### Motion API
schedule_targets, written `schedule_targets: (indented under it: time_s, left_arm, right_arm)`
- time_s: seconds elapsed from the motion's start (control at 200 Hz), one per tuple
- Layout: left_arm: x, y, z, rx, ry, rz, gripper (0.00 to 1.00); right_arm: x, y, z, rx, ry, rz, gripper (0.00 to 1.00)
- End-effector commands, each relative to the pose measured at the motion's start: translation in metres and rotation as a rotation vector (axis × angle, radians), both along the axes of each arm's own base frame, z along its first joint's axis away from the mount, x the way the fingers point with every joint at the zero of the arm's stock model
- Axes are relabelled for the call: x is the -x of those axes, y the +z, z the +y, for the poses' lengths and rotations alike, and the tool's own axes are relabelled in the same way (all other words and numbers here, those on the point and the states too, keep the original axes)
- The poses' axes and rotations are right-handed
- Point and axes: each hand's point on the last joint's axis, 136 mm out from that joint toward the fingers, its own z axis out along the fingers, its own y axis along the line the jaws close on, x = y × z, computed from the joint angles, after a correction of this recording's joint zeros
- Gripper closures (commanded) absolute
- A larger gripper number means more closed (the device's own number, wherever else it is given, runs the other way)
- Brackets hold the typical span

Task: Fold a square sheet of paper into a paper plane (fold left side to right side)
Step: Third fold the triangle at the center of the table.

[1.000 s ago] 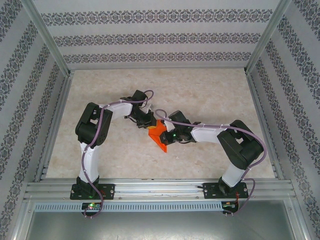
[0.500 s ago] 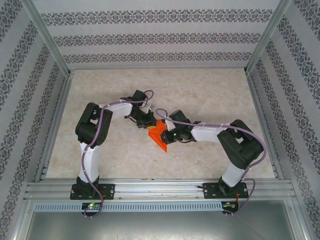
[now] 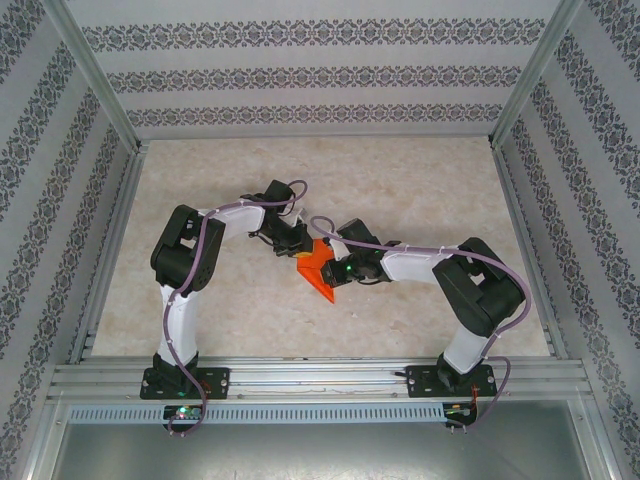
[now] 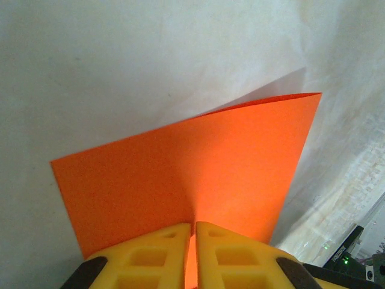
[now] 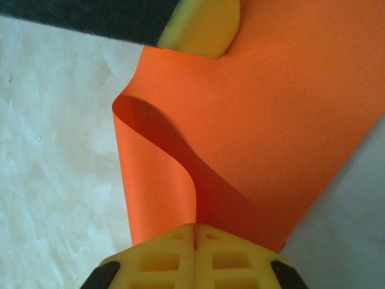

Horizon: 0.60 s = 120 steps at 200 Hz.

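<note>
Paper (image 4: 198,162) is resting partly curled on the table under the left gripper (image 4: 194,226) and the right gripper (image 5: 195,227), each clamping shut on an edge right at its fingertips, so the left-to-right fold seems only beginning, uncreased, with every later plane fold remaining.

Lab robot cell: aluminium-profile frame (image 3: 95,72) boxed in a marbled surface (image 3: 420,180); patterned panels (image 3: 310,75) stood well beyond the left gripper (image 3: 298,248); two arms (image 3: 185,260) sat bolted to a rail (image 3: 320,378).
</note>
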Motion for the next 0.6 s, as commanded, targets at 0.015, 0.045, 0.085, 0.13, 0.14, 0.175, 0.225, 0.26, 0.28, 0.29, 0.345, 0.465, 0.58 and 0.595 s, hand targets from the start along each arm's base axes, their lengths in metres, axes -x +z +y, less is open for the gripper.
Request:
schedule_targets:
  time_s: [0.015,0.045,0.085,0.13,0.14,0.175,0.225,0.26,0.28,0.29,0.345,0.465,0.58,0.595]
  left_arm:
    - [0.0234,-0.0325,0.0168,-0.137,-0.01,0.091,0.86]
    - [0.0236,-0.0327,0.0168,-0.138,-0.011,0.092,0.86]
    - [0.0235,-0.0326,0.0171,-0.138,-0.01,0.092,0.86]
    - [0.0236,-0.0328,0.0168,-0.137,-0.011,0.092,0.86]
    - [0.0233,-0.0328,0.0172,-0.137,-0.009,0.092,0.86]
    - [0.0245,-0.0334,0.0166,-0.139,-0.012,0.095,0.86]
    - [0.0244,-0.0334,0.0167,-0.139,-0.013,0.094,0.86]
    - [0.0241,-0.0331,0.0164,-0.139,-0.013,0.093,0.86]
    - [0.0241,-0.0331,0.0167,-0.139,-0.012,0.095,0.86]
    - [0.0242,-0.0331,0.0167,-0.139,-0.012,0.094,0.86]
    - [0.0241,-0.033,0.0164,-0.139,-0.013,0.093,0.86]
    - [0.0243,-0.0331,0.0165,-0.139,-0.013,0.095,0.86]
    - [0.0238,-0.032,0.016,-0.137,-0.012,0.093,0.86]
    - [0.0238,-0.0319,0.0163,-0.137,-0.013,0.093,0.86]
  right_arm:
    - [-0.0065,-0.0005,-0.0008,0.014,-0.004,-0.01,1.0]
    - [-0.0058,-0.0014,-0.001,0.017,-0.003,-0.008,1.0]
    - [-0.0057,-0.0021,-0.0018,0.019,-0.004,-0.008,1.0]
    - [-0.0055,-0.0021,-0.0022,0.021,-0.005,-0.008,1.0]
    - [-0.0055,-0.0024,-0.0025,0.022,-0.005,-0.009,1.0]
    - [-0.0054,-0.0023,-0.0031,0.023,-0.006,-0.01,1.0]
    - [-0.0051,-0.0021,-0.0034,0.023,-0.006,-0.011,1.0]
    - [-0.0047,-0.002,-0.0035,0.023,-0.006,-0.011,1.0]
    - [-0.0039,-0.0024,-0.0036,0.023,-0.004,-0.008,1.0]
    - [-0.0038,-0.0017,-0.0029,0.02,-0.001,-0.009,1.0]
    - [-0.0023,-0.0009,-0.0023,0.017,0.006,-0.003,1.0]
    - [-0.0008,-0.0055,-0.005,0.036,0.004,0.002,1.0]
    - [0.0006,-0.0092,-0.0041,0.037,0.008,0.016,1.0]
    - [0.0011,-0.0099,-0.0043,0.039,0.008,0.018,1.0]
